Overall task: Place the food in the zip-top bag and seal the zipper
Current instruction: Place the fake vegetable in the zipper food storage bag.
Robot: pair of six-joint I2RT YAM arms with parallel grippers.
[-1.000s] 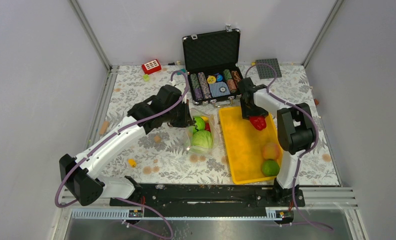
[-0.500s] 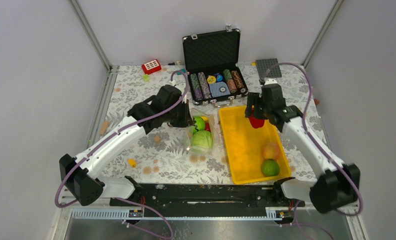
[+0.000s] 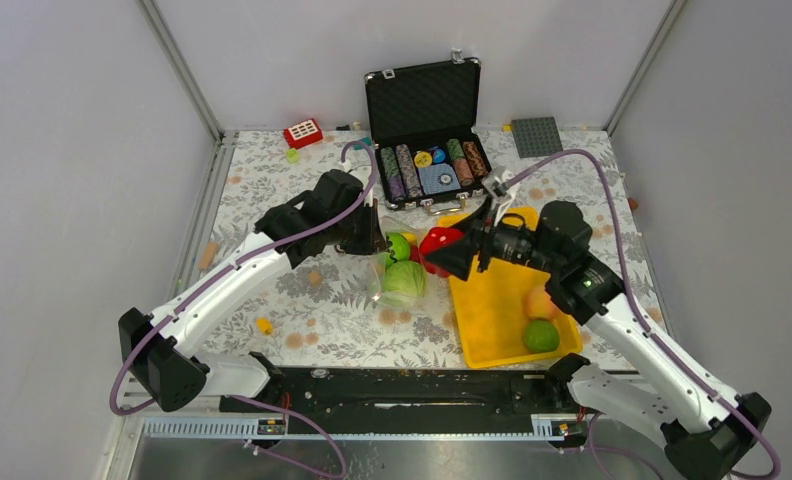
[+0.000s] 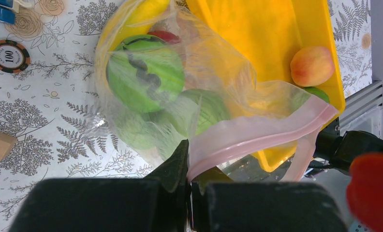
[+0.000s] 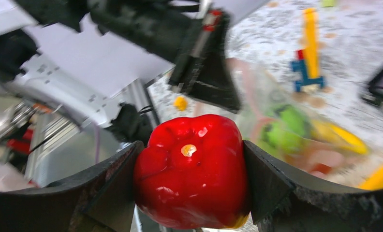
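1. Gripping a red pepper [image 5: 192,171] by two sides, the right gripper [image 3: 440,248] hangs above the yellow tray's [image 3: 492,305] left edge, towards its far corner and just beside the bag mouth.
2. The left gripper [image 4: 188,193] is pinched tight on the zipper [image 4: 257,135], holding up the mouth edge of the zip-top bag [image 4: 131,121].
3. The bag lies mid-tabletop [image 3: 302,300], just left of the tray. It holds a striped green melon [image 4: 145,72], a green cabbage [image 4: 206,108], a banana [image 4: 141,14] and a red piece [image 4: 165,35].
4. A peach [image 3: 542,298] and a green fruit [image 3: 540,335] sit at the tray's near right corner.
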